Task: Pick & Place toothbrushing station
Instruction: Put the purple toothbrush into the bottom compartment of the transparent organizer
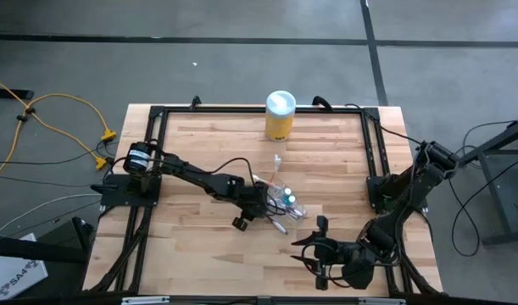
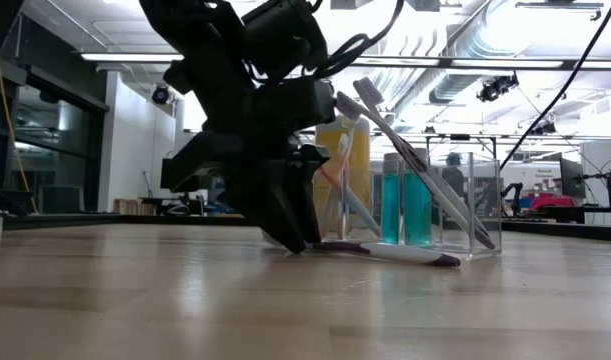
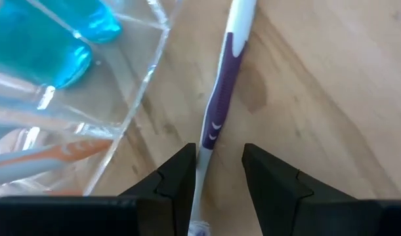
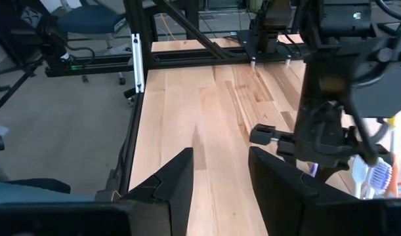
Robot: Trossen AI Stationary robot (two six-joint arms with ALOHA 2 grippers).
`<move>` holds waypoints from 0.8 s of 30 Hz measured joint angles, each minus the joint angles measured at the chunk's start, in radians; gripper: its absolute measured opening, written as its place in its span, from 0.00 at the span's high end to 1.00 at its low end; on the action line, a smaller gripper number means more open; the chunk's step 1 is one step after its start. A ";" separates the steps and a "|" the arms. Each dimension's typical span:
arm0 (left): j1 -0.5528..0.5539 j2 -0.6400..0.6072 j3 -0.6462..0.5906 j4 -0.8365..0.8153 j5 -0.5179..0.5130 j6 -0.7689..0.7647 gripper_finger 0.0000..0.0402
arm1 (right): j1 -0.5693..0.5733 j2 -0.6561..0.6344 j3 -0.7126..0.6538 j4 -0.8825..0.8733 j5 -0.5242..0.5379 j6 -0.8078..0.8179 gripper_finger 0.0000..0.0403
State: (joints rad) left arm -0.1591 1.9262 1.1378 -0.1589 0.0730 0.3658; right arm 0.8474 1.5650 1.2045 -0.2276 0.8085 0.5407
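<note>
Purple toothbrush lies on the table beside the clear holder — our left gripper straddles it, fingers apart; we should lower squarely, then close.

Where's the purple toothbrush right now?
The purple toothbrush lies flat on the table, beside the clear cup, between the open left gripper fingers near table centre in the high view.
</note>
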 joint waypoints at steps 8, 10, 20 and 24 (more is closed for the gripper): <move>-0.043 0.000 -0.001 0.000 -0.001 0.000 0.68 | 0.000 0.000 0.000 0.000 0.000 0.000 0.66; -0.053 0.000 -0.001 0.000 0.000 0.000 0.68 | 0.002 0.000 0.000 0.000 0.000 0.000 0.66; -0.058 0.000 -0.001 -0.016 -0.084 -0.172 0.68 | 0.004 0.000 0.000 0.000 0.000 0.002 0.66; -0.053 0.000 0.000 -0.029 -0.088 -0.225 0.68 | 0.003 0.000 0.000 0.000 0.000 0.003 0.66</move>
State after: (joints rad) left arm -0.2123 1.9259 1.1381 -0.1882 -0.0154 0.1411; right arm 0.8509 1.5650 1.2045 -0.2276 0.8085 0.5434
